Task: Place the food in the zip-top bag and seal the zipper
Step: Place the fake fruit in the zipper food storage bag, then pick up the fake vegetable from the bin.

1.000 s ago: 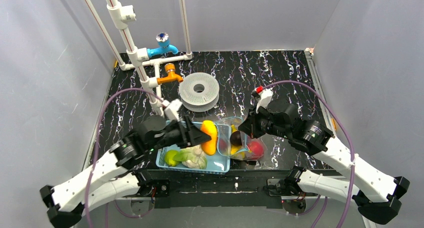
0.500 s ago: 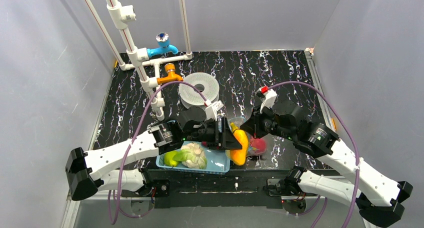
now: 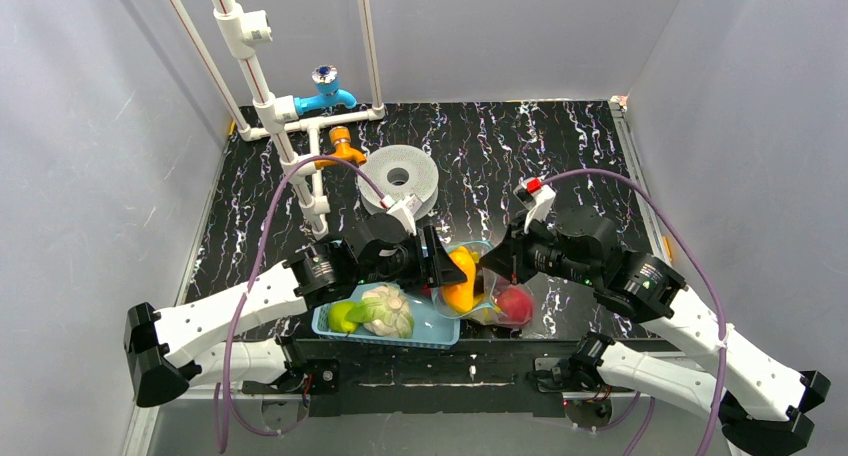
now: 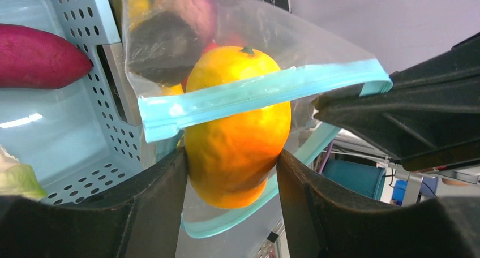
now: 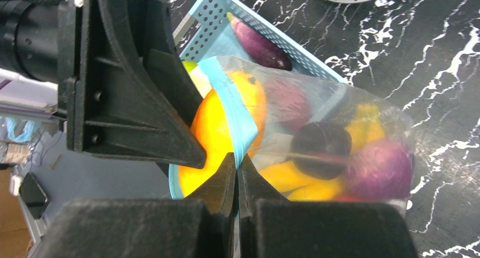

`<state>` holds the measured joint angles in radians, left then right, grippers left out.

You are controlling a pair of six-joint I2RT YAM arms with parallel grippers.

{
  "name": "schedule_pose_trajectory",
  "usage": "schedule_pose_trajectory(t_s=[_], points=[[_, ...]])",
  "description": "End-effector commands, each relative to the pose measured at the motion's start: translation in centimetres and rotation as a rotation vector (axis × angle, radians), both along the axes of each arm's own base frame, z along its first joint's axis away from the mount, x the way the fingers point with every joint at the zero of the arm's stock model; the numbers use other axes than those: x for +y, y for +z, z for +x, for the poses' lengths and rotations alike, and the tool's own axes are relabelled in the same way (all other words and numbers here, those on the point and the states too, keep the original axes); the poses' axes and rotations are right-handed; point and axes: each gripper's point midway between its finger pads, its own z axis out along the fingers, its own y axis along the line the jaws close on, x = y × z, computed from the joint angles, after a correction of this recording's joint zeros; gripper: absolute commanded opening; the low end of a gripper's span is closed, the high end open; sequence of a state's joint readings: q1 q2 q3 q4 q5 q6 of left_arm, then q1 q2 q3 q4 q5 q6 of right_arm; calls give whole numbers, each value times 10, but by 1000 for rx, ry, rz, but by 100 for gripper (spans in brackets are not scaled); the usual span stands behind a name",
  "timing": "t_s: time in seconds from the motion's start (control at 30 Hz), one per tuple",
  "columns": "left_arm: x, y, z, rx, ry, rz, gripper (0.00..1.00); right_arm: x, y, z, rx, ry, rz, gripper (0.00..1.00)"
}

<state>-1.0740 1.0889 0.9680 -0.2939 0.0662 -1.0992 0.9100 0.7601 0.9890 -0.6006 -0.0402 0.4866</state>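
My left gripper (image 3: 447, 266) (image 4: 232, 173) is shut on the orange piece (image 4: 238, 128) (image 3: 461, 281) (image 5: 218, 125) and holds it half inside the mouth of the zip-top bag (image 3: 495, 288) (image 4: 187, 26) (image 5: 334, 133). The teal zipper (image 4: 255, 94) (image 5: 232, 114) crosses in front of the orange piece. My right gripper (image 3: 492, 261) (image 5: 236, 164) is shut on the zipper edge and holds the mouth up. Inside the bag lie a red apple (image 3: 514, 302), yellow bananas (image 5: 294, 181) and dark maroon pieces (image 5: 320, 142). A purple eggplant (image 4: 39, 57) (image 5: 260, 43), white cauliflower (image 3: 385, 311) and a green piece (image 3: 343, 314) lie in the basket.
The light-blue slotted basket (image 3: 430, 331) (image 4: 85, 9) stands at the table's near edge, touching the bag. A white filament spool (image 3: 398, 178) lies behind it. A blue tap (image 3: 325, 94), an orange tap (image 3: 340, 148) and white pipes (image 3: 262, 96) stand at the back left.
My left gripper carried the orange piece from above the basket rightward to the bag and pushed it into the mouth. My right gripper stayed on the zipper edge.
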Motion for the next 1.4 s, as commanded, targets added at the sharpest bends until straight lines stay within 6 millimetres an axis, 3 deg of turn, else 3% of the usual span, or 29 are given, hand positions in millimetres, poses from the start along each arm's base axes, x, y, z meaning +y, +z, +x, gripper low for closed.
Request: schedule_pose_trajectory(t_s=[0.0, 0.17, 0.33, 0.57, 0.63, 0.77, 1.07, 1.37], points=[[3, 15, 17, -42, 77, -5, 27, 14, 29, -10, -67, 97, 112, 1], [-1, 11, 25, -38, 106, 25, 30, 15, 35, -16, -83, 130, 149, 1], [-25, 12, 14, -7, -6, -28, 37, 11, 32, -7, -76, 70, 135, 1], [-35, 16, -1, 0, -115, -79, 59, 8, 32, 6, -71, -13, 119, 1], [-30, 17, -2, -16, -114, -74, 72, 6, 33, 8, -76, -27, 115, 1], [-15, 18, -2, -49, -92, -51, 82, 2, 31, 8, -78, -36, 105, 1], [18, 19, -4, -89, -42, 2, 85, -3, 23, 13, -79, -75, 76, 1], [87, 10, -4, -150, 121, 100, 88, -10, 17, 21, -88, -121, 33, 1]])
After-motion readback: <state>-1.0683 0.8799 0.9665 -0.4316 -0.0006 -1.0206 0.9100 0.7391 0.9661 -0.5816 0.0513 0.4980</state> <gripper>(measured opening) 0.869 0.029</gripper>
